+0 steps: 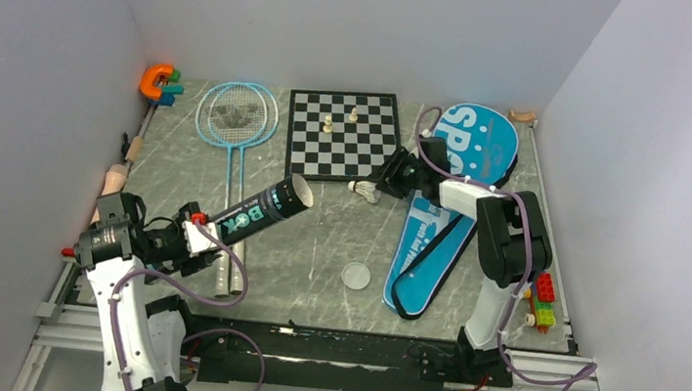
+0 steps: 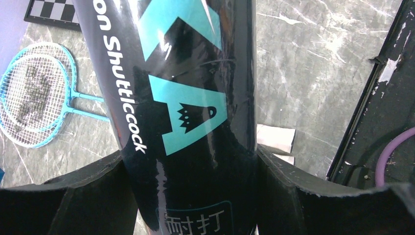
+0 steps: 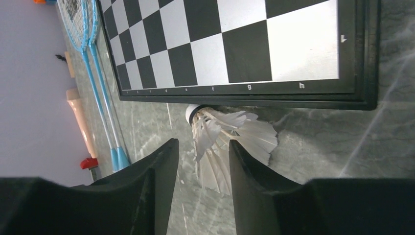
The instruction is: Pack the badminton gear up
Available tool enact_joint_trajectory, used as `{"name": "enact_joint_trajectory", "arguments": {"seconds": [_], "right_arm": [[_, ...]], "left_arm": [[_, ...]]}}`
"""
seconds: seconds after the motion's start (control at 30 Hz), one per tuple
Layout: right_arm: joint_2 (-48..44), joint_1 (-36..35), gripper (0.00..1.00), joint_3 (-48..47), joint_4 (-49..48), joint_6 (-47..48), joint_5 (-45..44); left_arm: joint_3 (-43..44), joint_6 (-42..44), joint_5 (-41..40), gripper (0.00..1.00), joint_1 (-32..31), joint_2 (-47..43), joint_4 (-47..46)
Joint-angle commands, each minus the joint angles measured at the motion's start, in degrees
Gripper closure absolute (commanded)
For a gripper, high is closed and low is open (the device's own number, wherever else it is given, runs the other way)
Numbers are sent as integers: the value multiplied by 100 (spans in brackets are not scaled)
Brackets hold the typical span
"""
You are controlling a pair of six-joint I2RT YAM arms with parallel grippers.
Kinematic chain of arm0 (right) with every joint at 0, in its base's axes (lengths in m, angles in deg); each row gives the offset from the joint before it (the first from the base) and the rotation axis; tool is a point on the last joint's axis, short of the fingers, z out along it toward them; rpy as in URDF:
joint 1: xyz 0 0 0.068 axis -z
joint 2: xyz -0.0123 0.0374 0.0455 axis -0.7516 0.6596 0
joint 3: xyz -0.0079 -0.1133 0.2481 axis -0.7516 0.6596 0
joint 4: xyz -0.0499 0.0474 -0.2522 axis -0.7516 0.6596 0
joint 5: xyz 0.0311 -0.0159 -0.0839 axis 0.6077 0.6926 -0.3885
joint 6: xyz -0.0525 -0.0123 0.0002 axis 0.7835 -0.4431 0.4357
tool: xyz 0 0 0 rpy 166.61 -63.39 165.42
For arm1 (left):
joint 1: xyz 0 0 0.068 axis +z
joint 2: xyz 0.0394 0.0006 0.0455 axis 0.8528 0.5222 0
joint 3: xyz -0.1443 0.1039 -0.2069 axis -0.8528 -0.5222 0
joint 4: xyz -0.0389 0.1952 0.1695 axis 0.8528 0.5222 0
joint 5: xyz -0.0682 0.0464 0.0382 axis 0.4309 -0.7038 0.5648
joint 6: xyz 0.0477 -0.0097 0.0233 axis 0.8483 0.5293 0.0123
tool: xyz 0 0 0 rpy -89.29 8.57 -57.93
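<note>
tube (image 1: 262, 211) sits clamped in the left gripper (image 1: 198, 234), raised off the table (image 1: 316, 251) and tilted. its open mouth points up and away toward the board (image 1: 342, 151), and its low end is at the gripper. from the left wrist, both fingers (image 2: 98, 196) press the tube's black sides below the teal letters. rackets (image 1: 238, 116) lie flat, side by side, with their heads at the far left beside the board. their shafts run back under the tube, and the white handles end near the left gripper. bag (image 1: 471, 146) lies flat at the right, wide end to the back and black strap looped along its narrow near end, with the right arm reaching across it. shuttlecock (image 1: 362, 191) lies on the table at the board's near right corner, cork right by the frame and feathers pointing away from it. right gripper (image 3: 203, 146) is low over it, jaws narrow but apart, straddling the feathers. one finger (image 3: 254, 186) meets the feathers, while a sliver of table shows between the other finger and them. two pale pieces (image 1: 328, 124) stand on the board's far half. a small clear disc (image 1: 356, 275) lies on the table between the tube and the bag's narrow end. an orange toy (image 1: 153, 80) sits in the far left corner. coloured bricks (image 1: 542, 304) sit at the right edge beside the right arm.
</note>
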State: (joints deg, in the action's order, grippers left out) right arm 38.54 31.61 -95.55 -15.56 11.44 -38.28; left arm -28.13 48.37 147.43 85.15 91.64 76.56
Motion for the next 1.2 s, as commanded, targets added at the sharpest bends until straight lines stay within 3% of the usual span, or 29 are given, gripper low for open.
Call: {"name": "enact_joint_trajectory", "arguments": {"seconds": [0.0,0.23,0.47,0.67,0.87,1.17], "right_arm": [[148,-98,61,-295,-360,-182,8],[-377,-107,100,-167,47,-16,-72],[-2361,-409,100,598,770,325,-52],[-4015,-1426,100,499,1785,703,-135],[-4599,-2488,100,188,2331,643,-323],[-4283,-3266,100,-241,2420,610,-489]], "left_arm": [[31,-15,117,93,-14,22,-116],[-95,30,-37,93,-9,92,-336],[-107,751,-264,92,-47,650,-74],[-109,1848,-482,92,-115,1022,614],[-103,1890,-516,92,-291,1068,583],[-94,1711,-360,93,-433,939,501]]}}
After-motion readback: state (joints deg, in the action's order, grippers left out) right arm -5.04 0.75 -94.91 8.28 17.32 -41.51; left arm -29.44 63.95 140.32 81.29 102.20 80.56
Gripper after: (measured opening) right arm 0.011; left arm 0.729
